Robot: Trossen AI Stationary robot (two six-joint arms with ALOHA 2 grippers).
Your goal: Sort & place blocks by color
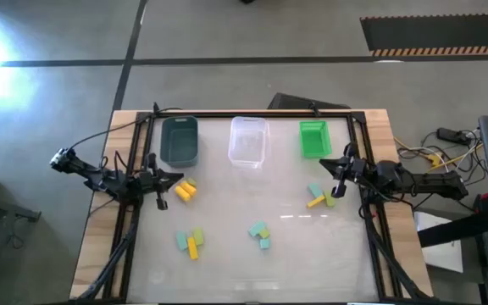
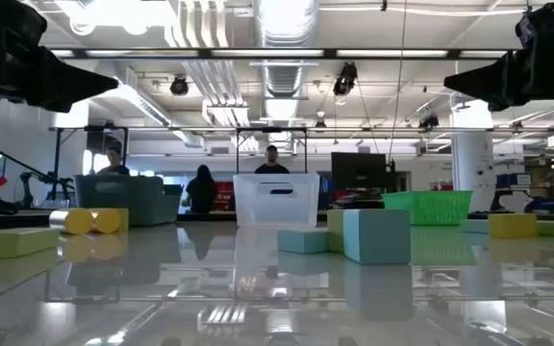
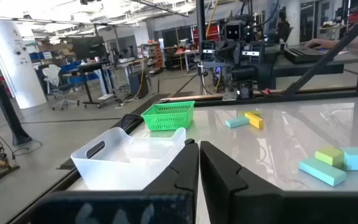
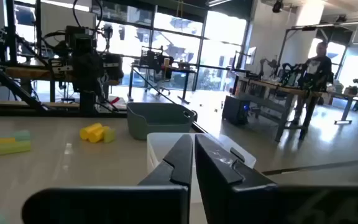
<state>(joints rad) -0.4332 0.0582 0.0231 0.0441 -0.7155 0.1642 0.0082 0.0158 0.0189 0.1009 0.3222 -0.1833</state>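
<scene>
Dark and matte, my left gripper (image 1: 173, 177) is pinched fully shut with nothing between its fingers, parked at the left edge of the table just beside a pair of yellow blocks (image 1: 185, 191); my right gripper (image 1: 333, 167) mirrors it at the right edge, likewise closed on nothing, near a small cluster of teal and yellow blocks (image 1: 320, 196). I judge both arms to be at a waiting pose, since neither hangs over a block or a bin and no sorting looks begun. The table (image 1: 252, 263) is glossy and pale, throwing back the ceiling lights, so the pieces show mirrored beneath themselves in the low view. Two more groups of blocks lie toward the near edge: a left group (image 1: 190, 241) of mint, pale green and yellow pieces, and a middle group (image 1: 260, 231) of teal and pale green pieces. They are crisp-edged cubes and short bars, smooth and probably easy to pinch flat-sided. Along the far edge stand three rectangular bins in a row: a dark teal bin (image 1: 179, 141) with solid walls, a clear bin (image 1: 248, 141) of frosted plastic, and a bright green bin (image 1: 313, 138) with a woven, mesh-like wall. All three look empty.
</scene>
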